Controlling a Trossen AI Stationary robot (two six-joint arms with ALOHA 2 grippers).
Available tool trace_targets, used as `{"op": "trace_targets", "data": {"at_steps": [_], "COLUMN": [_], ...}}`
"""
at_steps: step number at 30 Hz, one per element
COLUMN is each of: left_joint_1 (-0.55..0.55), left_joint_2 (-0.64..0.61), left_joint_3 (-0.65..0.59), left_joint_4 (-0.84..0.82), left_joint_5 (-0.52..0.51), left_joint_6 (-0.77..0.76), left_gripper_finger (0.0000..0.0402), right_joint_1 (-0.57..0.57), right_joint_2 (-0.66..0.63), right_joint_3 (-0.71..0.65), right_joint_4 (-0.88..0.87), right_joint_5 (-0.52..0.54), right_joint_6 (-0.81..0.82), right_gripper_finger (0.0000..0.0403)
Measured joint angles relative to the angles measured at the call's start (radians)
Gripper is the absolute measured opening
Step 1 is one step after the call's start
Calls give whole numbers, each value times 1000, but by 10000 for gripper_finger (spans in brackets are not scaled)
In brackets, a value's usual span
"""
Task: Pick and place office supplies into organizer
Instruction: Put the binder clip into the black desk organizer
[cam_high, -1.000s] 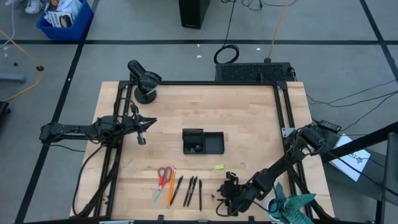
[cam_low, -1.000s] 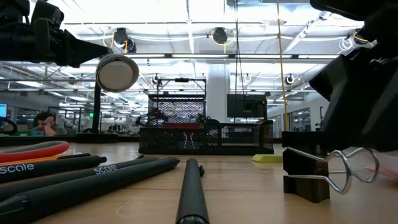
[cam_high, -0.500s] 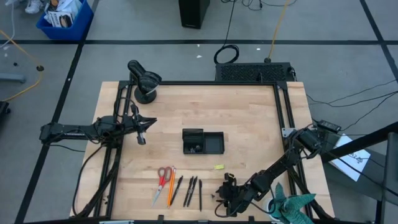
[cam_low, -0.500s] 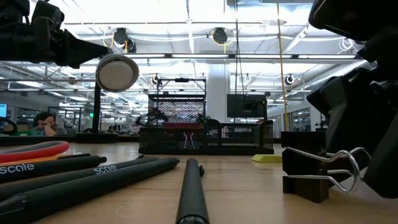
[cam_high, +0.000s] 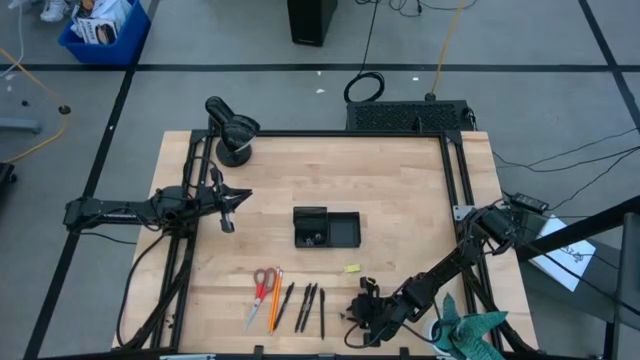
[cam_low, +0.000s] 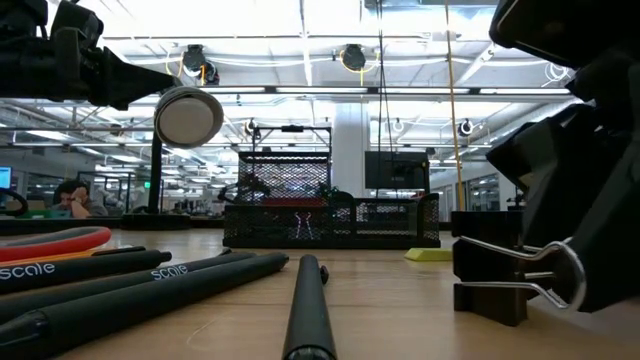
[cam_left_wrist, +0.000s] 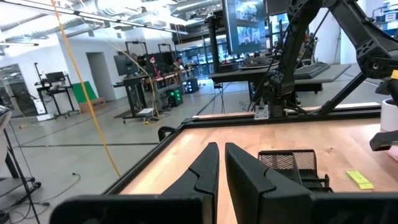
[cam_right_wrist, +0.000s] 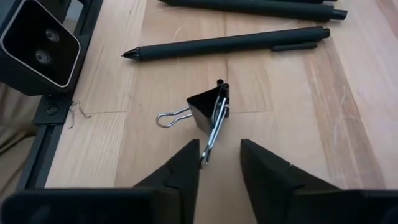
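Observation:
A black binder clip (cam_right_wrist: 208, 111) lies on the wood near the table's front edge, and also shows in the low view (cam_low: 490, 275). My right gripper (cam_right_wrist: 219, 152) stands open over it, one finger on each side of one wire handle (cam_right_wrist: 212, 138). Red-handled scissors (cam_high: 262, 285), an orange pencil (cam_high: 275, 298) and black pens (cam_high: 308, 305) lie to the left. A yellow piece (cam_high: 352, 268) lies between them and the black organizer (cam_high: 327, 227) at mid-table. My left gripper (cam_left_wrist: 222, 155) hangs shut above the table's left side. My right gripper comes slanting down from the table's right, its fingers (cam_right_wrist: 186, 158) either side of the free end of the clip's wire handle (cam_right_wrist: 205, 155). Whether a finger touches the wire I cannot tell. The clip rests on the table.
A round black dome device (cam_high: 232, 135) stands at the far left corner. A teal plant-like thing with pointed leaves stands by the right arm at the front right. A camera block (cam_right_wrist: 37, 43) sits on the front rail close to the clip. Bare wood stretches behind the organizer.
In the low view my right gripper has sunk a little onto the binder clip, and its dark fingers now cover the end of the wire handle. The clip stays on the table.

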Motion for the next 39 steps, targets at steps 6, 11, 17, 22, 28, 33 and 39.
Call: {"op": "trace_targets", "data": {"at_steps": [6,11,17,22,28,33,39], "left_joint_1": [0,0,0,0,0,0,0], "left_joint_2": [0,0,0,0,0,0,0], "left_joint_3": [0,0,0,0,0,0,0], "left_joint_4": [0,0,-1,0,0,0,-1], "left_joint_5": [0,0,0,0,0,0,0], "left_joint_6": [-1,-3,-3,1,1,1,0], "left_gripper_finger": [35,35,35,35,35,35,35], "right_joint_1": [-7,-16,-48,-86,-210,-348,-470], "right_joint_2": [-3,-38,-147,-271,-319,-264,-201], "right_joint_3": [0,0,0,0,0,0,0], "right_joint_4": [-1,-27,-64,-73,-2,137,157], "right_joint_5": [-2,-3,1,53,80,-3,0], "right_joint_6": [-34,-75,-160,-338,-607,-776,-835], "right_gripper_finger": [24,7,3,2,1,1,1]}}
